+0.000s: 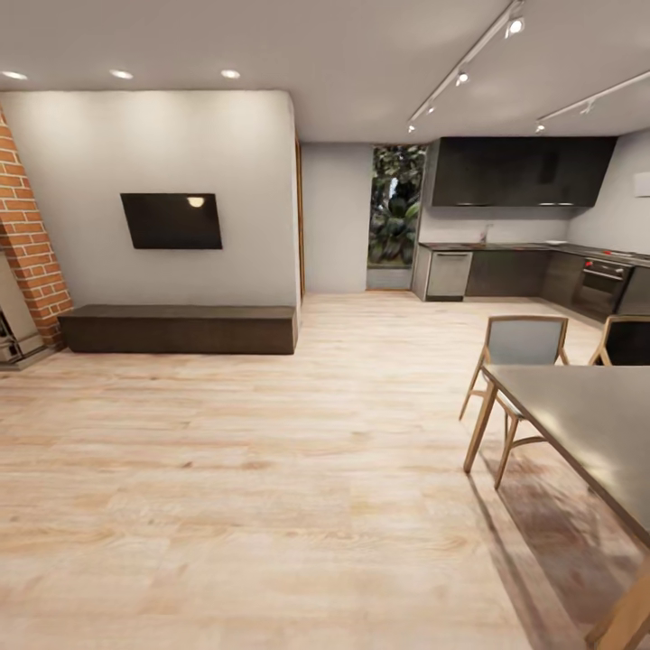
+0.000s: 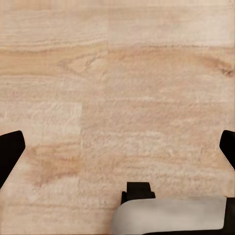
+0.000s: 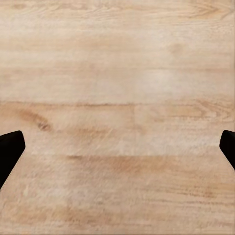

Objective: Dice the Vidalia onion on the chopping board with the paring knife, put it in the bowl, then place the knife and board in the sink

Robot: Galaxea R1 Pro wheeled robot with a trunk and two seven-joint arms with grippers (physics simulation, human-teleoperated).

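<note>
The kitchen lies far off at the back right of the head view, where the dark countertop runs under black wall cabinets. The onion, chopping board, paring knife and bowl are too small to make out from here, and the sink cannot be told apart on the worktop. In the left wrist view my left gripper hangs over the wooden floor, its dark fingertips spread wide with nothing between them. My right gripper is likewise open above bare floorboards.
A grey dining table with two wooden chairs stands at the right. A low dark bench sits under a wall TV at the left, beside a brick wall. Light wooden floor stretches towards the kitchen.
</note>
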